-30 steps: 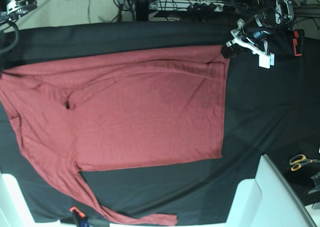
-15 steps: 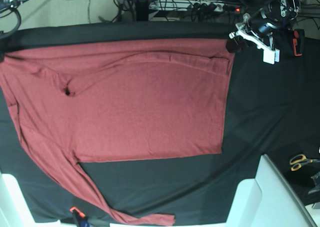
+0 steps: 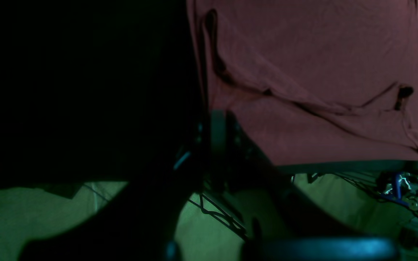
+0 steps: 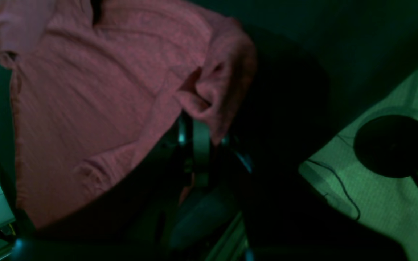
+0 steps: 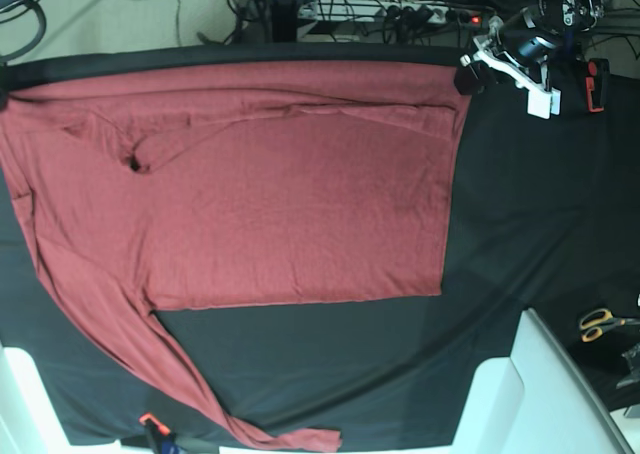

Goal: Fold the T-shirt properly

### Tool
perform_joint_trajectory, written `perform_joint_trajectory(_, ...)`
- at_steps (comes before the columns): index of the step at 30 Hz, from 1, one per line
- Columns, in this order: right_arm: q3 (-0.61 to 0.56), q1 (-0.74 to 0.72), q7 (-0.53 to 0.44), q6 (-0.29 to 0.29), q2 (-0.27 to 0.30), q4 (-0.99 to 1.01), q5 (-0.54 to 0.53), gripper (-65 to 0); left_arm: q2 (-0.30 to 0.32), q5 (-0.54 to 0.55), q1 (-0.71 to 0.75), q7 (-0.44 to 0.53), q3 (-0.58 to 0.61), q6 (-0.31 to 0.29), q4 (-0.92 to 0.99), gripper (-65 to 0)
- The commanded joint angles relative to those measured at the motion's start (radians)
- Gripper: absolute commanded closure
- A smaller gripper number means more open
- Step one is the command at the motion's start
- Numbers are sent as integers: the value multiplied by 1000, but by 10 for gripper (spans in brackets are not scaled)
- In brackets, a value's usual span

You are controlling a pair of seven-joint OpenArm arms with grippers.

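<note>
The maroon T-shirt (image 5: 270,194) lies spread on the black tablecloth (image 5: 530,224), its top edge near the table's far edge. One long sleeve (image 5: 200,394) trails toward the front edge. My left gripper (image 5: 467,77) is shut on the shirt's far right hem corner. In the left wrist view its dark fingers (image 3: 218,127) meet the cloth edge (image 3: 303,72). My right gripper (image 4: 198,134) is shut on a bunched fold of the shirt (image 4: 212,98) at the far left corner. In the base view it is almost hidden at the left edge.
Yellow-handled scissors (image 5: 603,322) lie at the right. White blocks stand at the front right (image 5: 545,394) and front left (image 5: 20,404). A small orange-tipped tool (image 5: 152,429) sits at the front edge. Cables and a power strip (image 5: 400,12) lie behind the table.
Both grippers moved toward the table's far edge with the shirt's corners, drawing its top edge back. The folded-over sleeve lies flatter now, and the whole shirt shifted away from the front.
</note>
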State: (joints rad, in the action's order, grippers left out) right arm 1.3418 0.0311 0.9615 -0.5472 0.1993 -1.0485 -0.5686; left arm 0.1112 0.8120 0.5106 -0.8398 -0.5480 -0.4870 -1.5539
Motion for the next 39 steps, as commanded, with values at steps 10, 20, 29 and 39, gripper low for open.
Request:
perform_joint_trajectory(10,3,-3,-23,-4,29,-14,-14,-2,12,11,7,17,-5,-3,43,0)
perform_joint_trajectory(20,3,10,-25,-3,21,-14,-14,-2,12,11,7,18,-5,-5,62,0)
perform_joint_trajectory(29,8,13,-25,-3,21,-16,-14,-2,12,11,7,18,-5,-5,57,0)
perform_joint_trajectory(39,8,42,-25,-3,21,-19,-14,-2,12,11,7,18,-5,-5,56,0)
